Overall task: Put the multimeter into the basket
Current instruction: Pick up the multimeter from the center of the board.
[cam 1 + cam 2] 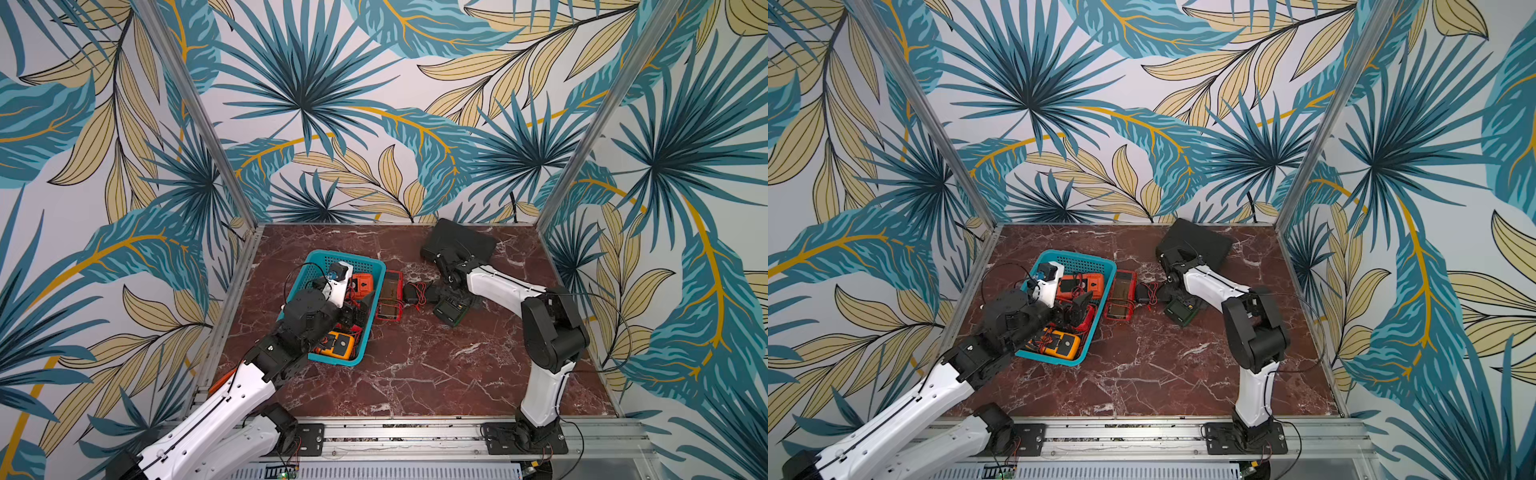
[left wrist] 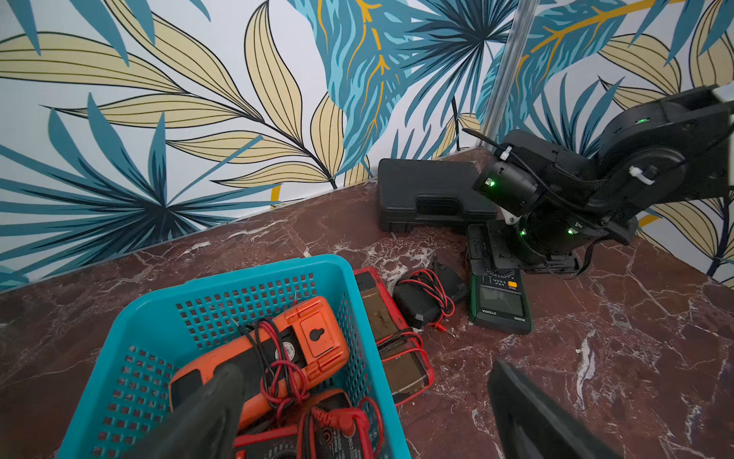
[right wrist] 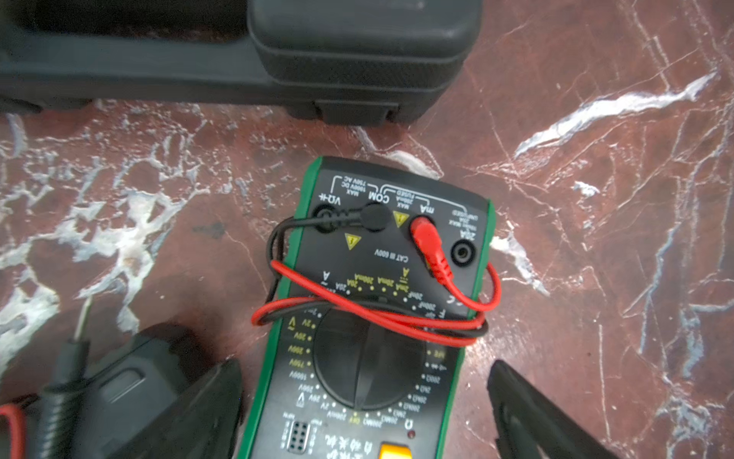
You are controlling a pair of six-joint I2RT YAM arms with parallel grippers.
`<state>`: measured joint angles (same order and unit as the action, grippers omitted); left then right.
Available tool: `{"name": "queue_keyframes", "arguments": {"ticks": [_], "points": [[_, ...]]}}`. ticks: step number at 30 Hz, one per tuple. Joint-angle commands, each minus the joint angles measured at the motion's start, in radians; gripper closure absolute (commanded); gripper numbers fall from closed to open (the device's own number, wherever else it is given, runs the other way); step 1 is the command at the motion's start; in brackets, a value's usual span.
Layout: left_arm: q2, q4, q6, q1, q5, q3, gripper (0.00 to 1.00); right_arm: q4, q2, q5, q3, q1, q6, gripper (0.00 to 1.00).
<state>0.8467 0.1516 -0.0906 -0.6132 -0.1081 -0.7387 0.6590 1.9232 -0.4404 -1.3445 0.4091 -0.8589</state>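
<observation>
Hovering in a top view, the right tool [image 1: 448, 291] is spread directly above the green multimeter [image 1: 449, 311] on the tabletop [image 1: 415, 374]; the basket [image 1: 349, 257] sits well apart. Left wrist: the left tool [image 2: 365, 385] gapes empty above the basket's edge. Right wrist: the multimeter lies between the fingers [image 3: 198, 397]; probably rigid, light, with loose leads [image 3: 377, 314]; pinch its rubbery sides.

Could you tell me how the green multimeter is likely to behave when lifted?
The green multimeter looks rigid and flat, so it probably lifts stiffly and won't roll. Its loosely wound leads may slip or dangle.
</observation>
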Motion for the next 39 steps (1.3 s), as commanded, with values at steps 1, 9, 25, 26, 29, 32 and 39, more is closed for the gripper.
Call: {"name": "queue_keyframes", "arguments": {"ticks": [1, 9, 25, 26, 29, 32, 39], "points": [[-0.011, -0.002, -0.019, -0.003, -0.048, 0.016, 0.00, 0.007, 0.040, 0.008, 0.015, -0.003, -0.009, 0.01], [-0.009, 0.016, -0.037, -0.003, -0.076, 0.019, 0.00, -0.040, 0.060, 0.040, 0.040, -0.018, -0.003, 0.01], [-0.054, 0.052, -0.107, -0.003, -0.140, 0.035, 0.00, -0.129, 0.072, 0.150, 0.134, -0.021, -0.018, 0.07], [-0.058, 0.054, -0.106, -0.003, -0.141, 0.035, 0.00, -0.139, 0.064, 0.150, 0.143, -0.021, -0.018, 0.10], [-0.065, 0.060, -0.106, -0.002, -0.156, 0.035, 0.00, -0.145, 0.041, 0.146, 0.150, -0.022, -0.005, 0.22], [-0.069, 0.061, -0.111, -0.003, -0.168, 0.043, 0.00, -0.104, 0.005, 0.120, 0.137, -0.022, 0.020, 0.37], [-0.092, 0.053, -0.149, -0.003, -0.185, 0.077, 0.00, -0.052, -0.223, 0.064, 0.165, -0.020, 0.190, 0.66]]}}
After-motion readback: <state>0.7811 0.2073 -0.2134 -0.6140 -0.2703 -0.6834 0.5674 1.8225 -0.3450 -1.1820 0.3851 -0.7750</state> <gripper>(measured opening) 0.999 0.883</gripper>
